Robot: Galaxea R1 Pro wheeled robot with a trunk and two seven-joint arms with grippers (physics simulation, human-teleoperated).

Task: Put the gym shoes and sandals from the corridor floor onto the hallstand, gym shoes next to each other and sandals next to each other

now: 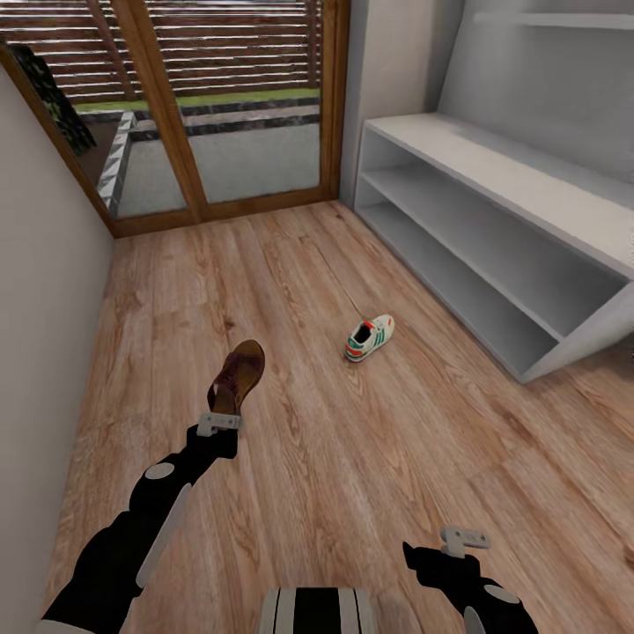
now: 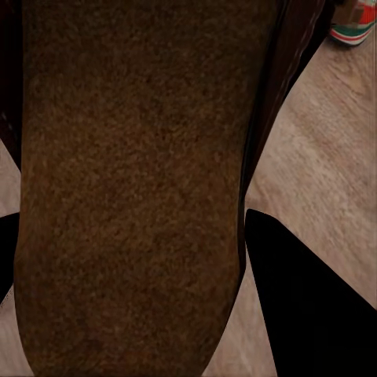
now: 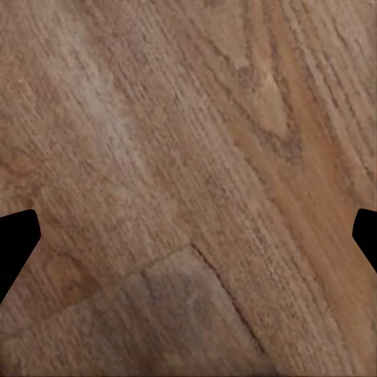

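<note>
A dark brown sandal (image 1: 239, 374) with a tan footbed (image 2: 133, 181) is held at its heel end by my left gripper (image 1: 220, 414), which is shut on it, over the corridor floor (image 1: 352, 458). In the left wrist view the black fingers (image 2: 306, 306) flank the sandal. One white gym shoe (image 1: 370, 337) with green stripes and red accents lies on the floor to the right of the sandal and short of the hallstand (image 1: 493, 172); its tip shows as the gym shoe (image 2: 353, 23) beyond the sandal. My right gripper (image 1: 462, 539) hangs open over bare planks (image 3: 188, 196), its fingertips (image 3: 16, 243) wide apart.
The pale-grey hallstand has two open shelf tiers (image 1: 458, 238) along the right wall. A wood-framed glass door (image 1: 220, 97) closes the far end. A plain wall (image 1: 44, 291) runs along the left. My base (image 1: 317, 612) shows at the lower edge.
</note>
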